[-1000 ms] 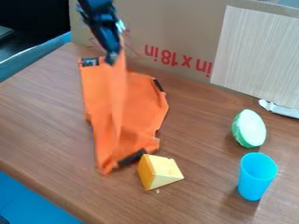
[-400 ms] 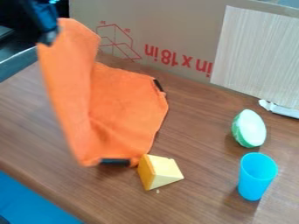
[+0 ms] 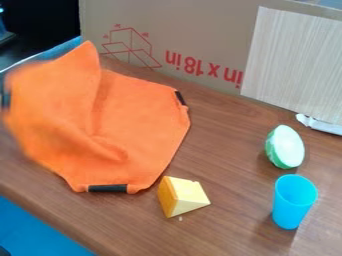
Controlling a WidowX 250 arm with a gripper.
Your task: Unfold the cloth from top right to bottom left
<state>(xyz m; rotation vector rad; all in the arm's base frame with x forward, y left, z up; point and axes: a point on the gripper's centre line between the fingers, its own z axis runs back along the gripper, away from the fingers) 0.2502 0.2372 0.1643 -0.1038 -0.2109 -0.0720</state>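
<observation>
Orange cloth (image 3: 140, 120) on left of wooden table (image 3: 234, 212), left part lifted and bunched, peak pointing up the view. Long axis runs roughly left to right, only slightly longer than its top-to-bottom extent. Lower black patch (image 3: 107, 188) lies crosswise, near cheese wedge (image 3: 184, 196). Gripper (image 3: 6, 96) blurred at left edge beside cloth; can't tell whether clenched or released.

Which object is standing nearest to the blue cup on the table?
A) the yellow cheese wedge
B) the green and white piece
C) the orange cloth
B: the green and white piece lies just behind the blue cup, while the cheese wedge is farther left.
</observation>
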